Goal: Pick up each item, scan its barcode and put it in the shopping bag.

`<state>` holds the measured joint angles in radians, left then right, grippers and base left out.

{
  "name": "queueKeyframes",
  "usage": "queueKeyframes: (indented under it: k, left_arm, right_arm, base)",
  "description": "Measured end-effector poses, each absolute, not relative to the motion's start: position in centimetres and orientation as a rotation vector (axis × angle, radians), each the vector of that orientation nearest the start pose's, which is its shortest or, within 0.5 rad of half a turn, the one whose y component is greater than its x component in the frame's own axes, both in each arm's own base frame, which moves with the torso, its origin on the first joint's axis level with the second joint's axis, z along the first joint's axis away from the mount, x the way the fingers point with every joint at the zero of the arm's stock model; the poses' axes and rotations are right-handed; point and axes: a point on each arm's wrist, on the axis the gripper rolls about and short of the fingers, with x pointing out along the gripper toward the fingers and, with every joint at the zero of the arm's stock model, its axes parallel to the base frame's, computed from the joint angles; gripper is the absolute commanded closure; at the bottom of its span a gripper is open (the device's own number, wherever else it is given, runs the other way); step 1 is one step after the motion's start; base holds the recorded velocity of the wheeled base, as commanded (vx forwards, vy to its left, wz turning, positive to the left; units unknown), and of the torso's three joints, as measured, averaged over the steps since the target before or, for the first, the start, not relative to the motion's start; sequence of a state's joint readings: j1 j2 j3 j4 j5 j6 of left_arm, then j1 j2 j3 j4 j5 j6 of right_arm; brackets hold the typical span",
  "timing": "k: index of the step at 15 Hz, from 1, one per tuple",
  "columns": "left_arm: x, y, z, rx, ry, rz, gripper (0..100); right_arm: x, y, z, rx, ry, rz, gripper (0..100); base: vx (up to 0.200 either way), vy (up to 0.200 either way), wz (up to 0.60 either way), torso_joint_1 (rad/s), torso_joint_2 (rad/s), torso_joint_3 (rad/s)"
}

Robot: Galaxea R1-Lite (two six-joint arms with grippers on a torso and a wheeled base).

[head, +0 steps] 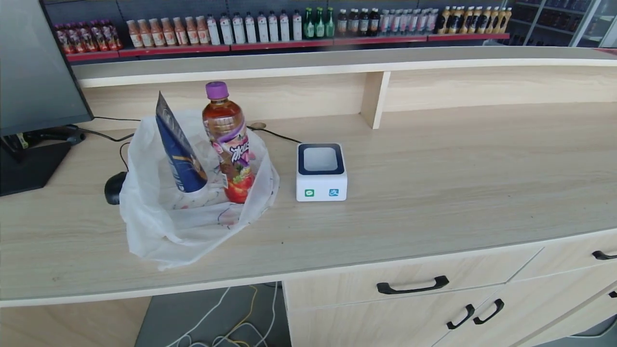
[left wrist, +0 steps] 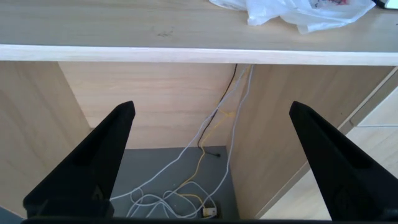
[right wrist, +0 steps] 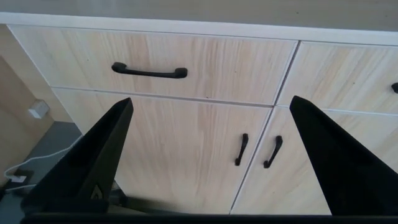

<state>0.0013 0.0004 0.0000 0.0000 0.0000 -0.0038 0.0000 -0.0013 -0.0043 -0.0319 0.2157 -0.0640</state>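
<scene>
From the head: bottle and blue pouch upright inside the shopping bag, propped by its slumped walls, just beside the scanner on the counter; apparently already bagged. From the left wrist: left gripper spread wide, holding nothing, low before the counter's open bay. From the right wrist: right gripper likewise wide and empty, facing the drawers, probably parked clear.

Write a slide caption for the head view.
A purple-capped drink bottle and dark blue pouch stand in the white plastic shopping bag, beside the white boxy scanner on the wooden counter.
</scene>
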Motion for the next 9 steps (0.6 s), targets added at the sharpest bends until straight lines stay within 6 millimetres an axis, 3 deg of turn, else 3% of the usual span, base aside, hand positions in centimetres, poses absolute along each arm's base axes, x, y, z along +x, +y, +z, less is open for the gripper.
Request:
queueKeyframes:
  k: [6, 8, 9]
  left_arm:
    - [-2.28, 0.0, 7.55, -0.005, 0.0, 0.001, 0]
    - [-2.28, 0.0, 7.54, -0.006, 0.001, 0.001, 0]
    - [-2.28, 0.0, 7.55, -0.005, 0.0, 0.002, 0]
  right_arm:
    - [-2.39, 0.48, 8.0, -0.068, -0.045, 0.216, 0]
    - [-2.38, 0.49, 7.99, -0.068, -0.044, 0.214, 0]
    - [-2.38, 0.48, 7.98, -0.068, -0.043, 0.215, 0]
  base:
    - [0.0, 0.0, 0.0, 0.0, 0.0, 0.0]
    - [-0.2, 0.0, 0.0, 0.002, 0.0, 0.002]
    - [0.0, 0.0, 0.0, 0.0, 0.0, 0.0]
